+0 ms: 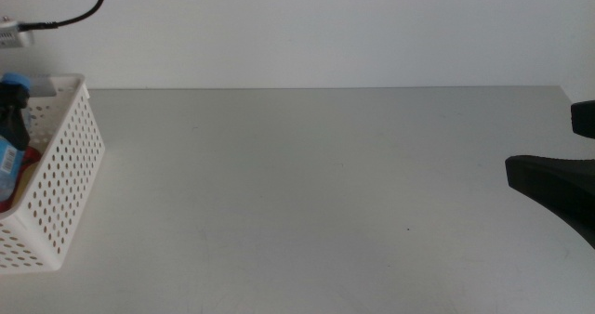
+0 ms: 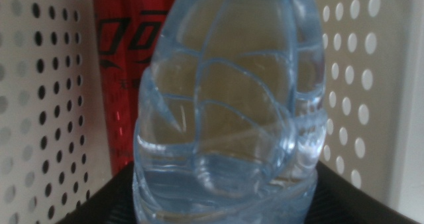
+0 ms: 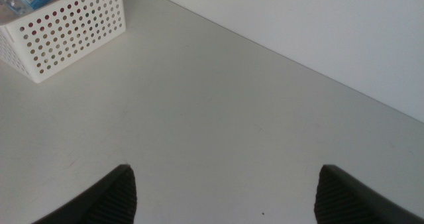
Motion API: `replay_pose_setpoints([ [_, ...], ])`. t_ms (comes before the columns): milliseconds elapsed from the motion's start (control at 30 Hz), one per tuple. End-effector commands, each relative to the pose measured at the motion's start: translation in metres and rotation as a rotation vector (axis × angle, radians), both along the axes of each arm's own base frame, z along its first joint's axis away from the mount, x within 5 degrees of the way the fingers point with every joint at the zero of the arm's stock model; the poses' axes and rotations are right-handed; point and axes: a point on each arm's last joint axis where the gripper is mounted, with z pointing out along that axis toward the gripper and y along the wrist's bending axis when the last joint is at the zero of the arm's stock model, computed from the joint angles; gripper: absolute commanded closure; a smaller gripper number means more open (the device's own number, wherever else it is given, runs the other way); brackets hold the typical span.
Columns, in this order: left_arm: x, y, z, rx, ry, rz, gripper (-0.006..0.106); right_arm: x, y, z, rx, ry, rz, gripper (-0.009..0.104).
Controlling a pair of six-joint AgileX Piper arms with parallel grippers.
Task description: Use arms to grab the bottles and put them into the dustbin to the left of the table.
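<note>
Water bottle and red can in the dustbin, left gripper down inside with them.

You have the clear water bottle [image 2: 225, 105] filling the left wrist view, standing inside the white perforated dustbin [image 1: 65, 175], with the slim red soda can [image 2: 126, 71] upright just behind and beside it against the holed wall. The left gripper [image 2: 225, 207] shows only as a dark mass around the bottle's base; it pinches the bottle. In the middle view the dustbin sits at the far left of the pale table [image 1: 316, 184], with blue-labelled contents showing above its rim. Your right gripper [image 3: 225, 191] hovers over bare tabletop at the right side, well apart from the dustbin, its two dark jaws spread wide and holding nothing.
</note>
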Motion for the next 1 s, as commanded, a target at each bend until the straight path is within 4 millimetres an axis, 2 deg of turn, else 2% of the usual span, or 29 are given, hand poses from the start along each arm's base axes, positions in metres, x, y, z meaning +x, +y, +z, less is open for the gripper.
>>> replay_pose_setpoints([
  [0, 0.0, -0.002, 0.023, 0.002, -0.087, -0.019, 0.09, 0.0, 0.0, 0.017, 0.042, -0.092, 0.0, 0.021],
  [133, 0.006, 0.0, 0.009, -0.014, -0.055, -0.024, 0.065, 0.0, 0.0, 0.017, 0.042, -0.092, 0.0, 0.021],
  [300, 0.006, 0.0, 0.008, -0.016, -0.047, -0.024, 0.013, 0.0, 0.0, 0.017, 0.042, -0.092, 0.0, 0.021],
  [333, 0.004, -0.001, 0.01, -0.021, -0.045, -0.025, 0.007, 0.0, 0.0, 0.017, 0.042, -0.092, 0.0, 0.021],
  [500, -0.009, -0.008, 0.028, -0.048, -0.035, -0.025, 0.007, 0.0, 0.0, 0.017, 0.042, -0.092, 0.0, 0.021],
  [700, -0.031, -0.026, 0.069, -0.029, -0.141, 0.042, 0.007, 0.0, 0.0, 0.017, 0.042, -0.092, 0.0, 0.021],
  [833, -0.059, -0.048, 0.1, 0.061, -0.267, 0.042, 0.007, 0.0, 0.0, 0.017, 0.042, -0.092, 0.0, 0.021],
  [967, -0.094, -0.061, 0.121, 0.112, -0.438, 0.087, 0.009, 0.0, 0.0, 0.017, 0.042, -0.092, 0.0, 0.021],
])
